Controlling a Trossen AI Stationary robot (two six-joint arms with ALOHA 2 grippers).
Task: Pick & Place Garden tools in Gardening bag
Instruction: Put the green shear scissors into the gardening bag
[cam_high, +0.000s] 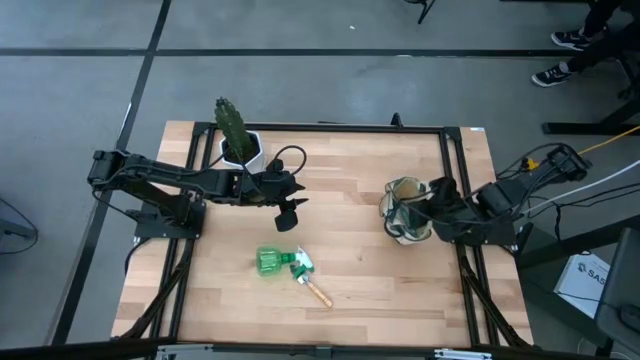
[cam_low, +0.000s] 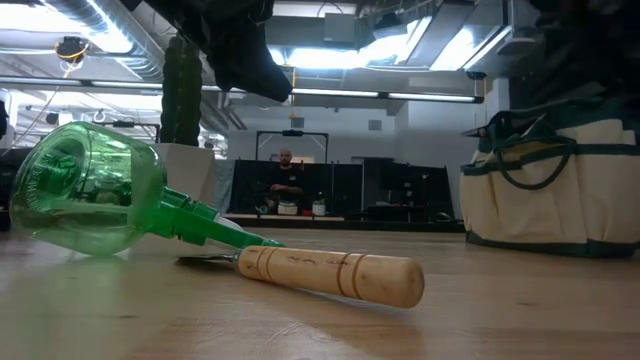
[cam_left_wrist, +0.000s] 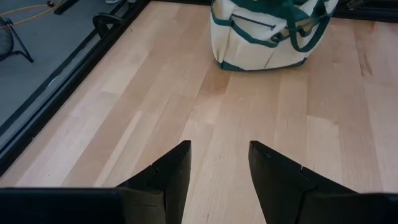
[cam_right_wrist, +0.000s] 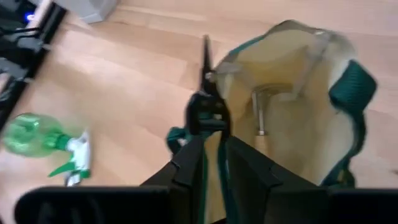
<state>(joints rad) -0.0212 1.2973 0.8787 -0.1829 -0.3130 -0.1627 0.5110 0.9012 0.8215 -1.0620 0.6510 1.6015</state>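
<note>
High view: the left gripper (cam_high: 291, 212) is hanging over the table's middle-left, just beside the cactus in its white pot (cam_high: 240, 147), with nothing in it. The spray bottle (cam_high: 272, 262) is lying on its side on the near part of the table, and a wooden-handled tool (cam_high: 316, 291) is lying right against its nozzle end. The gardening bag (cam_high: 405, 212) is standing on the right side, and the right gripper (cam_high: 437, 203) is sitting at its rim. Low view: the spray bottle (cam_low: 90, 188) is lying tipped on the wood, neck pointing toward the wooden-handled tool (cam_low: 330, 274) lying in front of it; the gardening bag (cam_low: 555, 185) is standing upright at the far right, and the cactus (cam_low: 181, 90) is showing behind the bottle. A person is sitting far back in the room. Left wrist view: the left gripper (cam_left_wrist: 219, 163) is hovering with its fingers spread apart and empty over bare wood, well apart from the gardening bag (cam_left_wrist: 264, 34). Right wrist view: the right gripper (cam_right_wrist: 214, 146) is pinching the pruning shears (cam_right_wrist: 206, 93) by the black handles, blades pointing away, right at the rim of the open gardening bag (cam_right_wrist: 298, 112); a metal tool is already lying inside. The spray bottle (cam_right_wrist: 37, 135) is lying off to the side.
</note>
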